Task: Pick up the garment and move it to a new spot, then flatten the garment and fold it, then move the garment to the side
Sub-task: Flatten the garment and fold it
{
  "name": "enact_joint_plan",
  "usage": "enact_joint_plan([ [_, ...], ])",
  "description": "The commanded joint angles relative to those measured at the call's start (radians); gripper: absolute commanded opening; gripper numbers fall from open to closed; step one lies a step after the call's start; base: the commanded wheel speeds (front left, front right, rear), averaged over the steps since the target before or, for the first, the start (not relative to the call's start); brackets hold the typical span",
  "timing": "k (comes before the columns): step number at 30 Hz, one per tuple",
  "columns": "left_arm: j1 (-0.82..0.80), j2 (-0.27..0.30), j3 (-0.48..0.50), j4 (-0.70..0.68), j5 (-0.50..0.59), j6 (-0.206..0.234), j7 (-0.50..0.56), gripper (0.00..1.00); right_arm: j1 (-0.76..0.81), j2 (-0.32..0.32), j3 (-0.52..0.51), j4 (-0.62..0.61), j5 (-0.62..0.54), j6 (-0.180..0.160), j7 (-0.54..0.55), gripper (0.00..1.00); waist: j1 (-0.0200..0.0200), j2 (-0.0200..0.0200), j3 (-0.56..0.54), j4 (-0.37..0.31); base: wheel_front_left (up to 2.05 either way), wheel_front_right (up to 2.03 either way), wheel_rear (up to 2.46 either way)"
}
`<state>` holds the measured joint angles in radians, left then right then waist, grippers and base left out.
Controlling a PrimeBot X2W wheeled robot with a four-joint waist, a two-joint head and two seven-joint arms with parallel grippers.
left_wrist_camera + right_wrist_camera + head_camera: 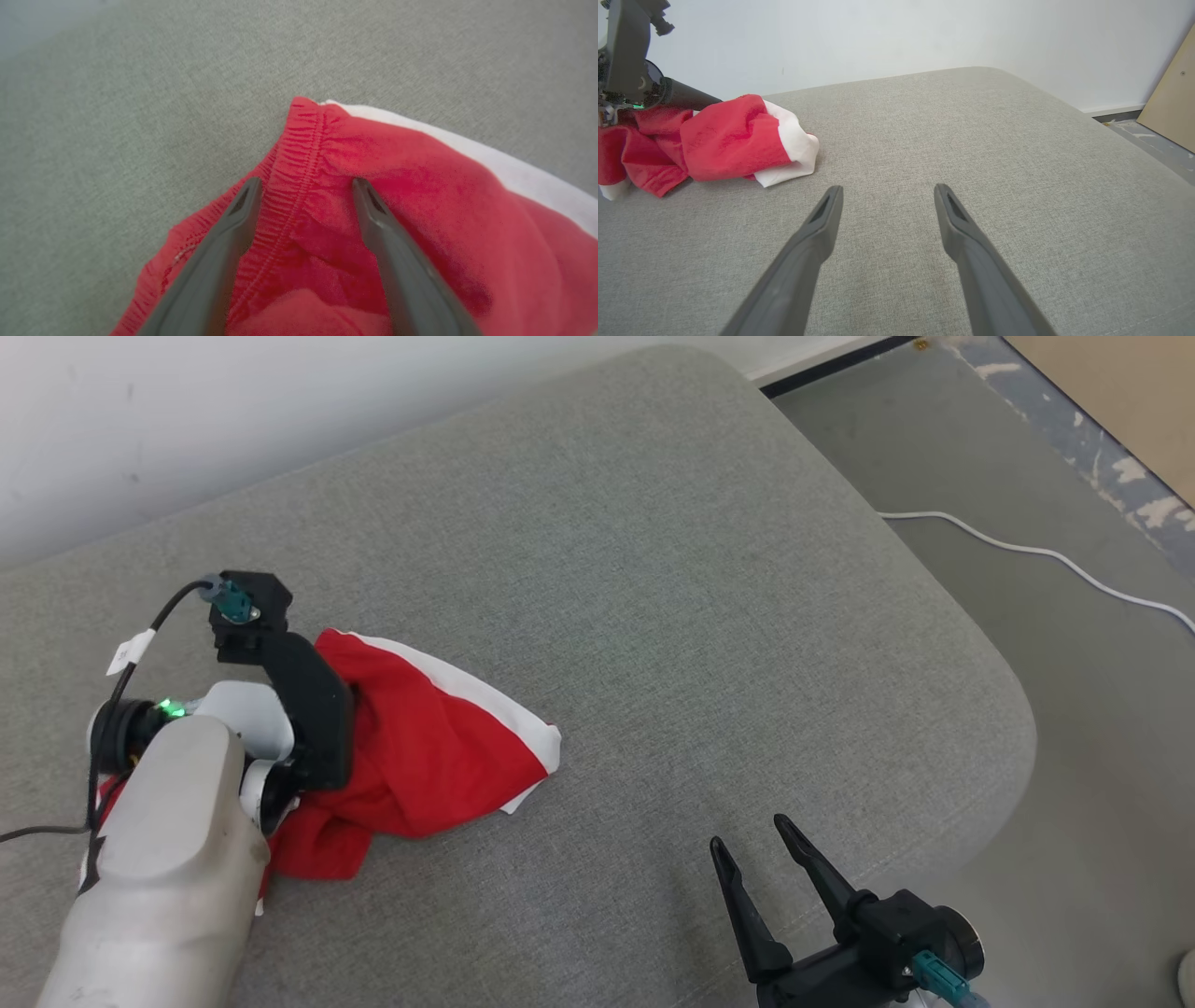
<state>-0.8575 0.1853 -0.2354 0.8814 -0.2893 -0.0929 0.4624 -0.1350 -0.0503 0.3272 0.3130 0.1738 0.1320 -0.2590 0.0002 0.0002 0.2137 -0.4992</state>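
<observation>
A red garment (439,756) with white trim lies crumpled on the left part of the grey cushion (672,569). My left gripper (307,183) hangs open just above it, its two fingers straddling the gathered elastic waistband (299,154), with nothing pinched between them. From the head view the left wrist housing (299,709) covers those fingers and part of the cloth. My right gripper (749,833) stands open over bare cushion at the lower right, well apart from the garment (728,140), and its fingers (822,224) hold nothing.
The cushion's rounded edge (1008,709) drops to a grey floor on the right, where a white cable (1027,551) runs. A pale wall stands behind the cushion. A wooden board (1171,107) leans at the far right.
</observation>
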Motion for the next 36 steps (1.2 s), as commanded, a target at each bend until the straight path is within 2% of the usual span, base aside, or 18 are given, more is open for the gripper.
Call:
enact_joint_plan([
  [1,-0.008,0.012,-0.004,0.019,0.011,0.015,0.015,1.0,-0.005,0.0,0.0,-0.003,0.001,-0.003,-0.005,1.0,-0.0002,-0.0002,0.014,-0.012,0.0,0.0,0.0],
  [4,-0.011,0.001,-0.006,0.036,-0.003,0.008,0.021,1.0,-0.003,0.0,0.001,-0.004,-0.001,-0.003,-0.006,1.0,-0.0002,-0.0002,0.012,-0.01,0.0,0.0,0.0],
  [5,-0.011,0.0,-0.01,0.039,-0.005,0.003,0.017,0.93,-0.003,0.0,0.002,-0.003,-0.002,-0.003,-0.006,1.0,-0.0002,-0.0002,0.011,-0.009,0.0,0.0,0.0],
  [7,-0.005,-0.001,-0.02,0.039,-0.01,-0.006,0.004,0.0,-0.008,0.0,0.008,0.0,0.001,-0.003,-0.006,1.0,-0.0002,-0.0002,0.008,-0.008,0.0,0.0,0.0],
  [10,-0.003,-0.012,-0.027,0.018,-0.027,-0.021,-0.047,0.0,-0.015,0.0,0.015,0.004,0.009,-0.003,-0.007,1.0,-0.0002,-0.0002,0.006,-0.001,0.0,0.0,0.0],
  [16,-0.043,-0.04,-0.061,-0.083,-0.052,-0.037,-0.279,0.0,-0.02,0.0,0.003,0.013,0.008,-0.003,-0.007,1.0,-0.0002,-0.0002,-0.011,0.031,0.0,0.0,0.0],
  [17,-0.043,-0.04,-0.061,-0.083,-0.052,-0.037,-0.279,0.0,-0.02,0.0,0.003,0.013,0.008,-0.003,-0.007,1.0,-0.0002,-0.0002,-0.011,0.031,0.0,0.0,0.0],
  [18,-0.052,-0.044,-0.07,-0.104,-0.052,-0.038,-0.326,0.0,-0.019,0.0,0.001,0.014,0.007,-0.003,-0.007,1.0,-0.0002,-0.0002,-0.016,0.038,0.0,0.0,0.0],
  [26,-0.107,-0.077,-0.145,-0.277,-0.158,-0.036,-0.612,0.0,0.002,0.0,-0.035,0.024,-0.015,-0.003,-0.006,1.0,-0.0002,-0.0002,-0.076,0.131,0.0,0.0,0.0],
  [31,-0.013,-0.068,-0.132,-0.32,-0.238,-0.033,-0.651,0.0,0.019,0.0,-0.061,0.023,-0.03,-0.003,-0.006,1.0,-0.0002,-0.0002,-0.106,0.23,0.0,0.0,0.0],
  [36,0.191,-0.057,-0.104,-0.298,-0.3,-0.013,-0.658,0.0,0.034,-0.001,-0.063,0.019,-0.027,-0.003,-0.003,1.0,-0.0002,-0.0002,-0.129,0.318,0.0,0.0,0.0],
])
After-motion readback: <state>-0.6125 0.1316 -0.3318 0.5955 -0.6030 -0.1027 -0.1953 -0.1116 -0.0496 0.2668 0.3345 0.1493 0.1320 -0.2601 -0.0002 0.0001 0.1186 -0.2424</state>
